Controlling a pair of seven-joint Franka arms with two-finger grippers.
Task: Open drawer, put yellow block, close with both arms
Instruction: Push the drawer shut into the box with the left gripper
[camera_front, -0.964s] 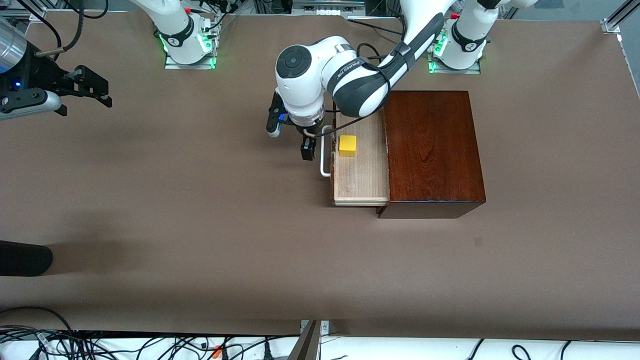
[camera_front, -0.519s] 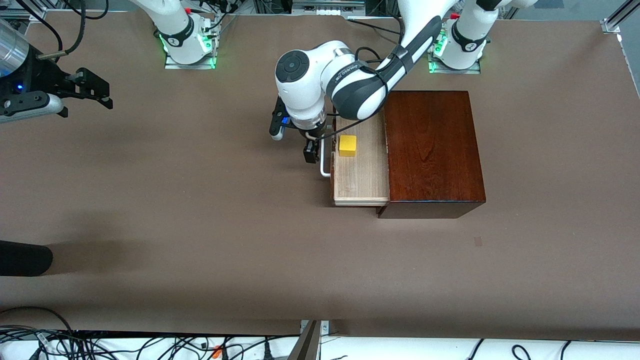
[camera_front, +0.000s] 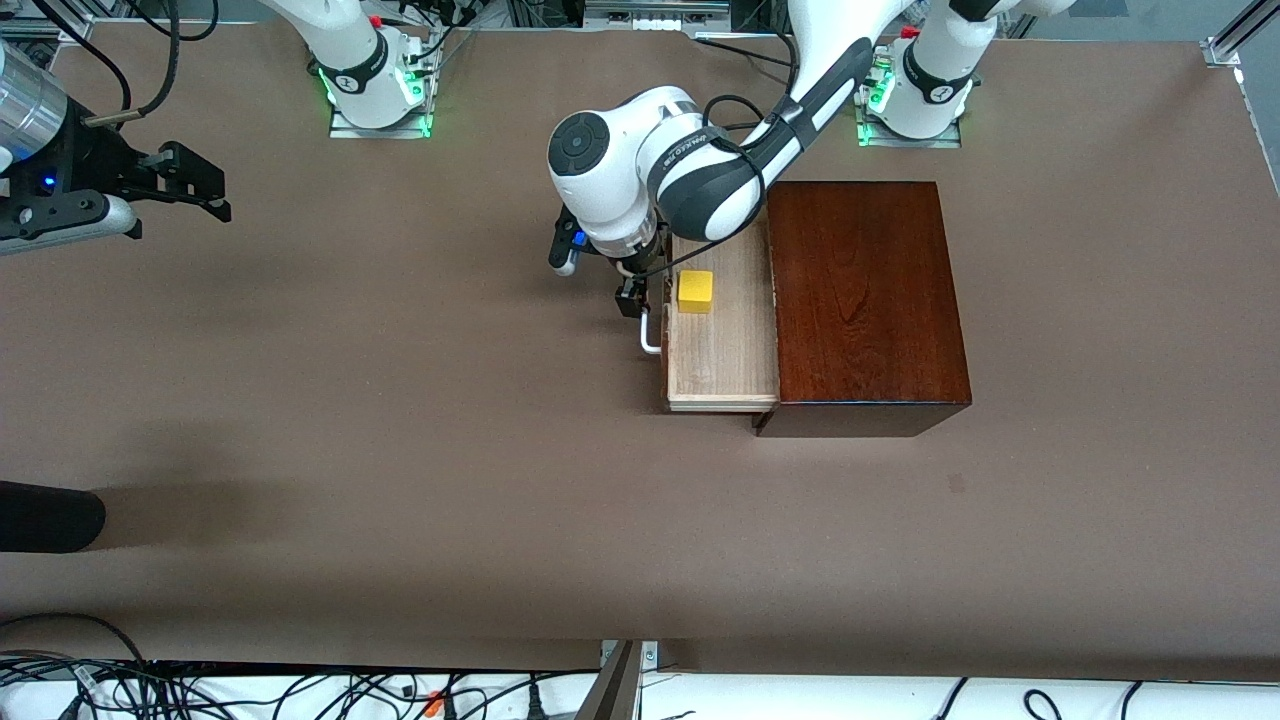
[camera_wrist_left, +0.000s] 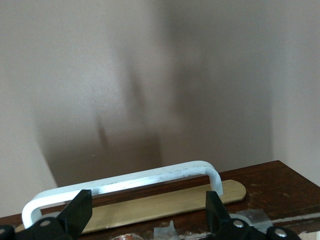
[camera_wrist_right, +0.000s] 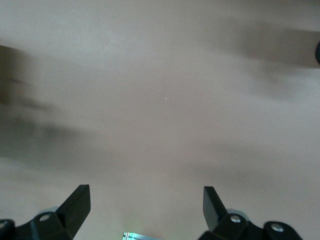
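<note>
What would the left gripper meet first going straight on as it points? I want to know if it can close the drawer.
Probably the white handle on the drawer front; the open left gripper straddles it.

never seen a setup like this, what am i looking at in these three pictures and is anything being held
Two white robot arms are bolted along one edge of a brown table. The wide picture comes from a high camera facing them; the other two come from small cameras on each arm's wrist, looking out past the black fingers.

On the table sits a dark wooden box with its drawer pulled out. A yellow block lies in the drawer.

The left end effector is right at the drawer's white handle. Its wrist picture shows its fingers spread wide, with the handle just past them, so it grips nothing.

The right end effector waits open over bare table toward the right arm's end, also holding nothing.
</note>
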